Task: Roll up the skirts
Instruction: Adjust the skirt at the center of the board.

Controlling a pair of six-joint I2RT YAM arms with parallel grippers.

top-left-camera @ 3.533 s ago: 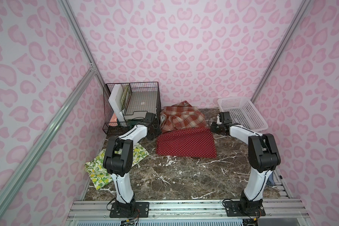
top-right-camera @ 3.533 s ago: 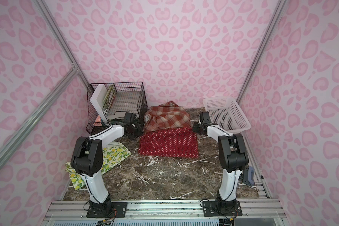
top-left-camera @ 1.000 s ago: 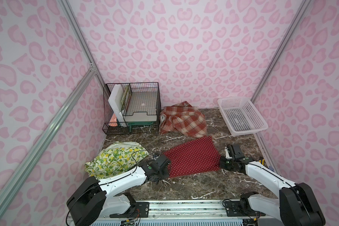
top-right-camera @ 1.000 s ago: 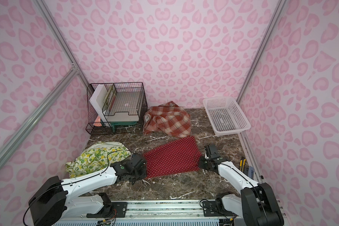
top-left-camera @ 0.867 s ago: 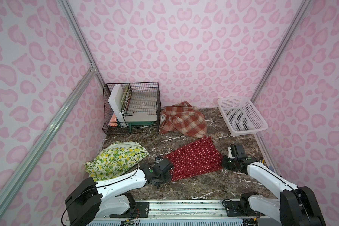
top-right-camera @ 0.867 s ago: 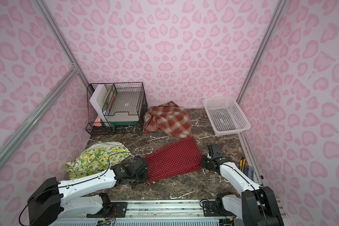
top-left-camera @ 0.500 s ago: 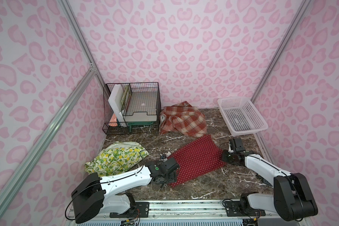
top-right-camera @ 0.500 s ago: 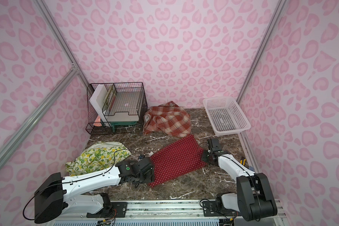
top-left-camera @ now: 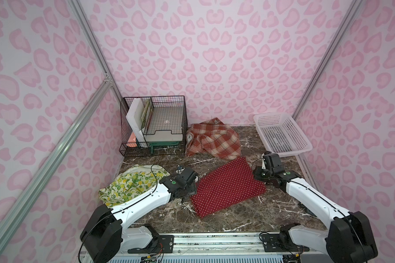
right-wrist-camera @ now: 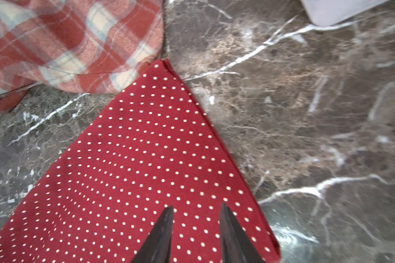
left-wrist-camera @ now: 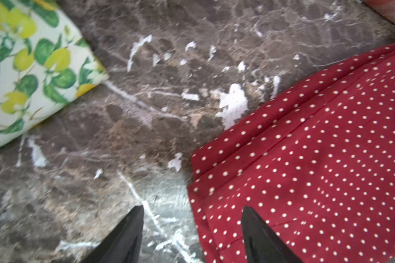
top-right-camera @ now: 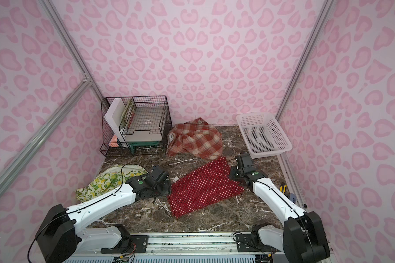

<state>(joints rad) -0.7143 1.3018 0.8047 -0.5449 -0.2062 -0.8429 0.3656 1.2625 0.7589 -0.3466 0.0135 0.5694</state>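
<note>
Red polka-dot skirt (top-left-camera: 228,187) lies flat and aslant on the counter (top-left-camera: 237,218), its far corner just beside the plaid skirt (top-left-camera: 212,141). The lemon skirt (top-left-camera: 132,184) sits bunched at left. The left tool (left-wrist-camera: 192,207) straddles its left edge, spread wide. The right tool (right-wrist-camera: 196,206) hangs over its right edge, partly spread. Both are empty.

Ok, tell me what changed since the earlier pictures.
The polka-dot skirt was dragged toward the front and turned askew, then let go: the left gripper and right gripper now have open jaws. The plaid skirt, lemon skirt and basket stayed put.
</note>
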